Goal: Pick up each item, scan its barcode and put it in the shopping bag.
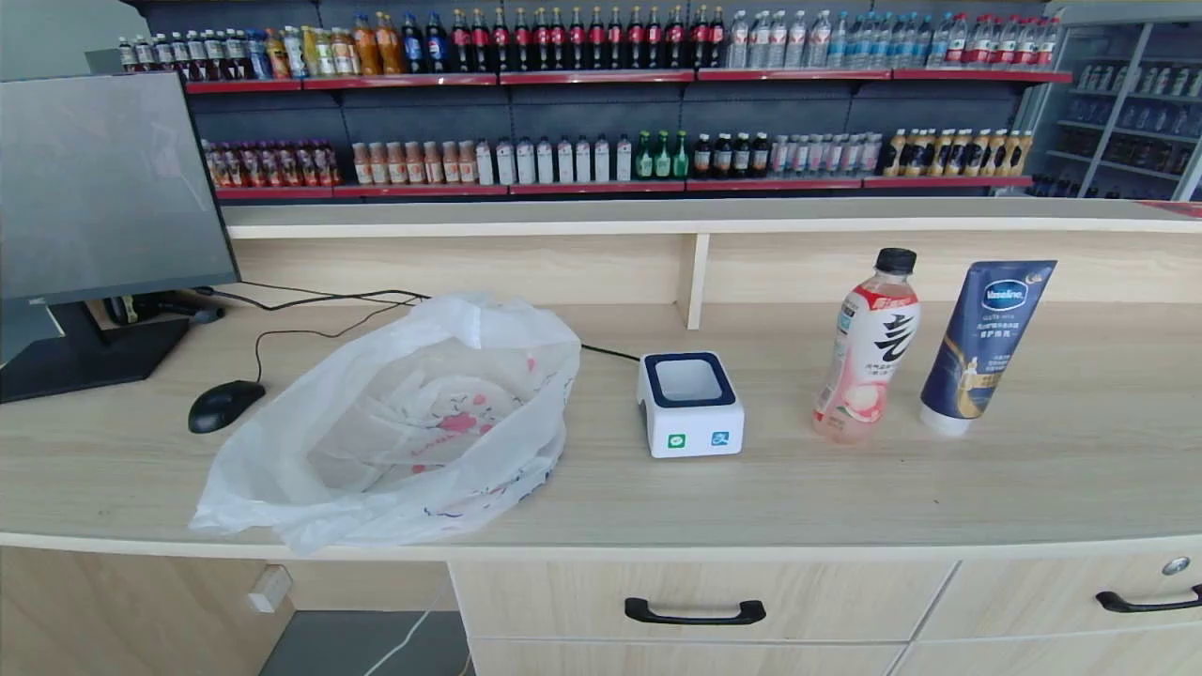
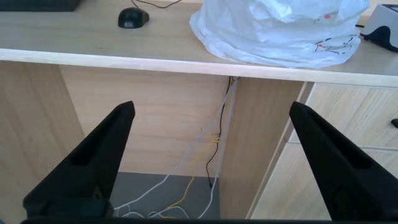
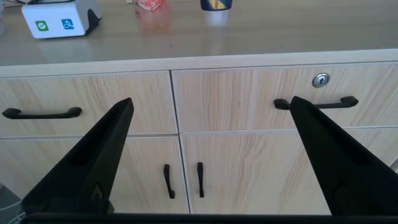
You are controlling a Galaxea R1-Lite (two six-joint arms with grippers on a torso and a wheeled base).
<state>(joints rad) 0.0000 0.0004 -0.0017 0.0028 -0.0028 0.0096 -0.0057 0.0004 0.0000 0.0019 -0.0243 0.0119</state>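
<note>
Nothing picked yet. Left gripper (image 2: 211,109) and right gripper (image 3: 211,102) hang below the counter (image 1: 1033,479) edge, fingers spread wide, empty. Bottle (image 1: 866,347) and tube (image 1: 981,349) stand upright just beside each other on the robot's right, likely staged for the right arm. Scanner (image 1: 690,404) sits between them and the open-mouthed shopping bag (image 1: 404,422), suiting an item-scanner-bag route. Labels: bottle pink-white with a bold black character; tube dark blue and gold; scanner has green and blue icons.
</note>
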